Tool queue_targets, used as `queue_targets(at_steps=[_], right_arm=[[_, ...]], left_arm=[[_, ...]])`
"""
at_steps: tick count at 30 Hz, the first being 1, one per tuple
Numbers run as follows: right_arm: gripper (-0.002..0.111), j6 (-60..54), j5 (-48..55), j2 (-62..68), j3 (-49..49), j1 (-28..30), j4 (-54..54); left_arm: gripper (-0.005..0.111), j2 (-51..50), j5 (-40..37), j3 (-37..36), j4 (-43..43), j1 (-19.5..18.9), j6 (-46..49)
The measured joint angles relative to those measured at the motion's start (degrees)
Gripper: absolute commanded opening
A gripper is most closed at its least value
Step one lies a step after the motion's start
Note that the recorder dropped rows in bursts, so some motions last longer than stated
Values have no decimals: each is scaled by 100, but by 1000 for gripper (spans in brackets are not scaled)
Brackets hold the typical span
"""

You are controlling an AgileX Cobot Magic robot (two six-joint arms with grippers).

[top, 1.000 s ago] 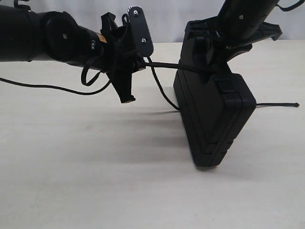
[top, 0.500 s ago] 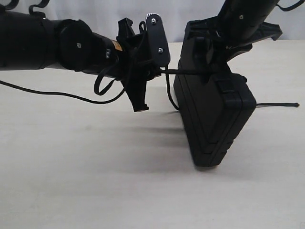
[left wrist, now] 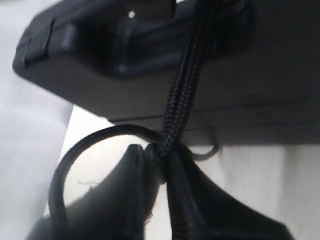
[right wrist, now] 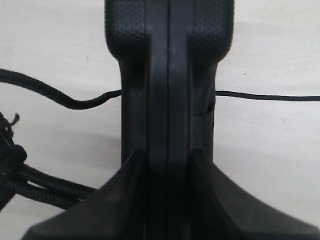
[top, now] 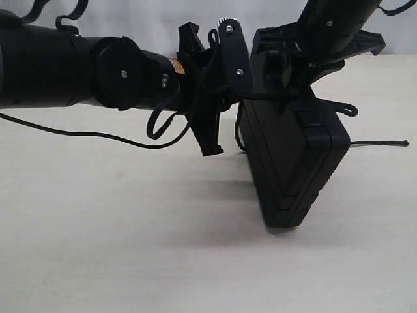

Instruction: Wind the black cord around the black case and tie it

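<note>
Your right gripper (right wrist: pixel 168 162) clamps the case (top: pixel 293 163), standing on edge toward the desk's (top: pixel 98 248) right edge. Your left gripper (left wrist: pixel 161 159) pinches the cord (left wrist: pixel 182 95), its free loop sticking out past the case's far side. Wrapping looks begun; tying remains.

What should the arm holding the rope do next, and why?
Probably the left gripper, pinching the black cord, should carry it around the black case. The right gripper holds the case on edge, and the cord's tail lies loose on the table.
</note>
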State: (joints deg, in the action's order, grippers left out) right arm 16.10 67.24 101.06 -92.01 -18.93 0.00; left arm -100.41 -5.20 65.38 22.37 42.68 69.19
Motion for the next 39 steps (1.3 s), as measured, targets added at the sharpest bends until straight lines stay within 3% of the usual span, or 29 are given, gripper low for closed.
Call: queue_targets(at_steps=[13,19,22,31,39], right_arm=[[4,0,0,0,0,0,0],[4,0,0,0,0,0,0],[4,0,0,0,0,0,0],[4,0,0,0,0,0,0],[4,0,0,0,0,0,0]], left_arm=[[0,0,386,0,24,549,0],[0,0,410,0,38,593,-21],[8,0,410,0,38,593,-143],[54,0,385,0,38,593,-249],[58,0,11,0,-118,593,-259]])
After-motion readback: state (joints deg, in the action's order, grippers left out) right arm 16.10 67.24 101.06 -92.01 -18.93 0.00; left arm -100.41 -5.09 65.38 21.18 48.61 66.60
